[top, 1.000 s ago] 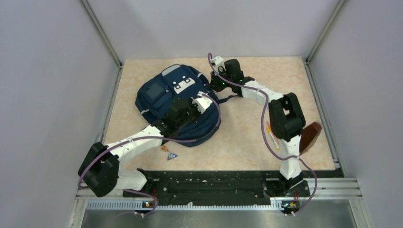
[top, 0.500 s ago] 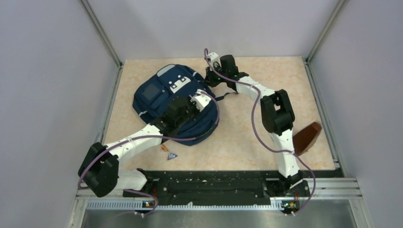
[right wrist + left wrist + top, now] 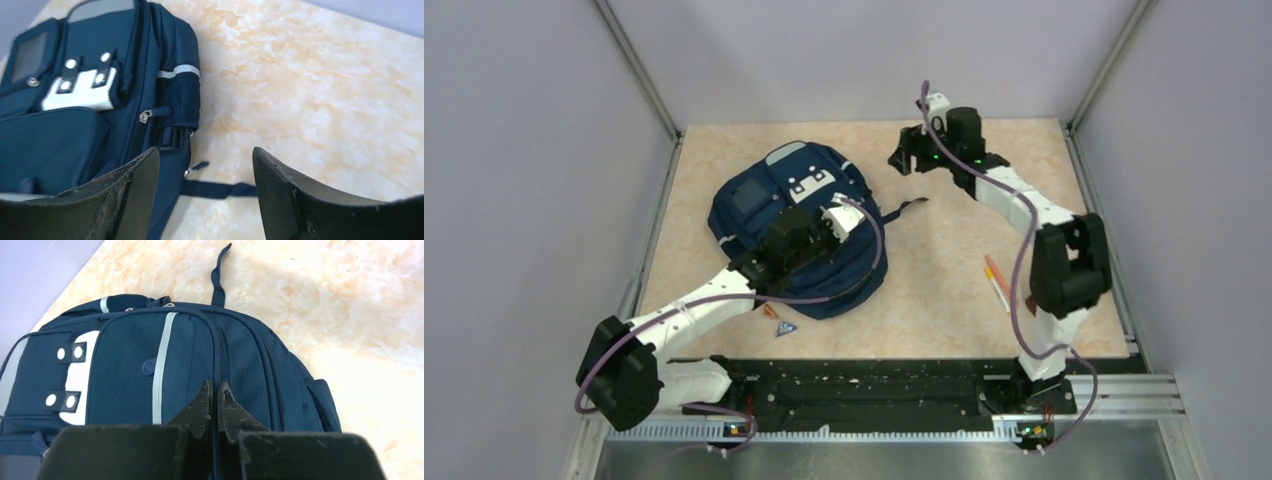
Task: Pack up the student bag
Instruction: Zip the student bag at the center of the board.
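Away from the student bag [image 3: 754, 200], the right gripper [image 3: 204, 154] has swung back toward the far edge of the worktop [image 3: 944, 270], its jaws now spread wide with nothing between them. That navy bag lies flat, pockets up, on the left half, nearer the far-left corner. On it rests the left gripper [image 3: 214, 387], jaws clenched tight together; whether they pinch fabric I cannot tell.

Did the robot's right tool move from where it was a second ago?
Yes. The right tool went rightward along the back edge of the table, away from the student bag, and its jaws now stand open.
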### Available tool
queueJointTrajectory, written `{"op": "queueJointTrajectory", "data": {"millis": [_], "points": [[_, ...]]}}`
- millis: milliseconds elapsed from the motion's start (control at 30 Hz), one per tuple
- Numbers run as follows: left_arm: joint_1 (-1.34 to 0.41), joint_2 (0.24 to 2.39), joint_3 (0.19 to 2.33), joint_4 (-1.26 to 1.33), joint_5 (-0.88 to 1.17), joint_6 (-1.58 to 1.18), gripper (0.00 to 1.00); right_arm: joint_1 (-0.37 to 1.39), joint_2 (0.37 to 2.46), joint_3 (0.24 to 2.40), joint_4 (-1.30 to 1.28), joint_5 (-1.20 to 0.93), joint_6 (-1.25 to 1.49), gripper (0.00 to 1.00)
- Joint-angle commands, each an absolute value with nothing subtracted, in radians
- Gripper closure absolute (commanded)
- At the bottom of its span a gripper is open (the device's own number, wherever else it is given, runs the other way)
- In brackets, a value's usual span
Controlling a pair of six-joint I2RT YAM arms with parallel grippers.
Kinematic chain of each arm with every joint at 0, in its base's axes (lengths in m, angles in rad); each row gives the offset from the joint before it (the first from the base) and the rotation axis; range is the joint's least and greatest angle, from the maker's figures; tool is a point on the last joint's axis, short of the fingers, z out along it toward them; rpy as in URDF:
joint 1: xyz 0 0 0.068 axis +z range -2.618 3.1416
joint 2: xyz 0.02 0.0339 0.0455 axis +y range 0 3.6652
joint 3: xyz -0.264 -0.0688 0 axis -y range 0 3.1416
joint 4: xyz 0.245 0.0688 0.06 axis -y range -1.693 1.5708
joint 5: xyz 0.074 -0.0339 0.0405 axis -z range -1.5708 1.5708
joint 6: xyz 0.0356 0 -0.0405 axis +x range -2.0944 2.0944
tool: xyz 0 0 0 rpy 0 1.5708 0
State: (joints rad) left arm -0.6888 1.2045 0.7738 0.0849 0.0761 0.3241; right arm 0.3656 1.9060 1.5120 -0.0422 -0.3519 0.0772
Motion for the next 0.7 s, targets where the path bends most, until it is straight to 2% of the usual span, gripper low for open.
{"op": "queueJointTrajectory", "data": {"millis": [0,67,167,200,233,267,333,533,667], "points": [[-0.699,1.197,0.804,0.183,0.248,0.291,1.0,0.358,1.664,1.36,0.005,-0.334,0.158,0.32],[-0.699,1.221,0.816,0.196,0.254,0.268,0.98,0.358,1.59,1.288,0.032,-0.351,0.192,0.31],[-0.7,1.222,0.827,0.189,0.211,0.19,0.65,0.358,1.557,1.222,0.047,-0.425,0.224,0.3],[-0.7,1.209,0.819,0.189,0.181,0.141,0.51,0.358,1.558,1.212,0.039,-0.455,0.231,0.3],[-0.7,1.19,0.803,0.198,0.152,0.089,0.45,0.36,1.56,1.203,0.037,-0.483,0.231,0.3],[-0.7,1.155,0.783,0.209,0.118,0.042,0.32,0.364,1.563,1.191,0.039,-0.507,0.23,0.3],[-0.7,1.097,0.733,0.219,0.028,-0.059,0.21,0.378,1.57,1.165,0.055,-0.53,0.215,0.3],[-0.678,0.922,0.626,0.025,-0.378,-0.421,0.08,0.433,1.682,1.204,0.059,-0.561,0.181,0.3],[-0.561,0.829,0.567,-0.114,-0.36,-0.599,0.06,0.477,1.758,1.257,0.073,-0.573,0.191,0.3]]}}
